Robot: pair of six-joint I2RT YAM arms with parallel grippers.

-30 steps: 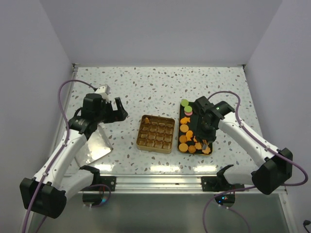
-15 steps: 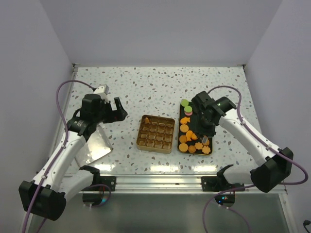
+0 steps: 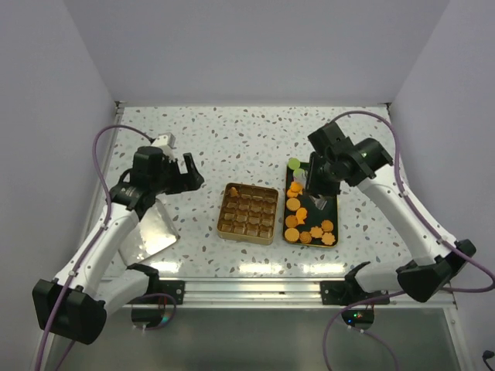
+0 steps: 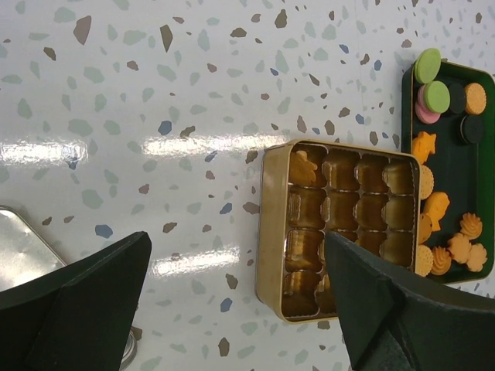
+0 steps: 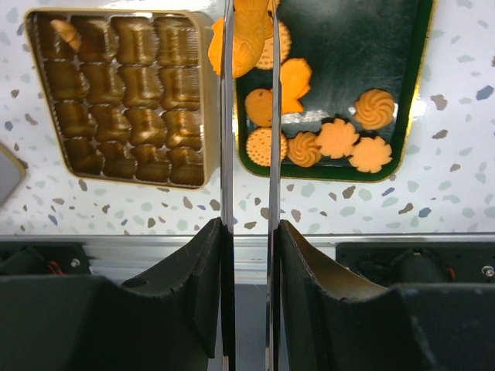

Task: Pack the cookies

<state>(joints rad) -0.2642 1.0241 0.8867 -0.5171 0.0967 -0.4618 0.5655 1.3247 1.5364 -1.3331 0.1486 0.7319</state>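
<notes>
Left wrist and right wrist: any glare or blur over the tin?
Left wrist: two glare streaks on the tabletop beside the gold tin, its cells sharp. Right wrist: a glare patch on the dark tray; the gripped cookie is cropped at the top edge.

Brightly, evenly lit from above. Glares in white streaks on the table. Blurs close to the lens in wrist views; sharp on the cookies.

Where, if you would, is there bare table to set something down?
Bare: the far table behind the gold tin and green tray; also the strip between tin and silver lid. Crowded: the tray's near end, full of cookies.
</notes>
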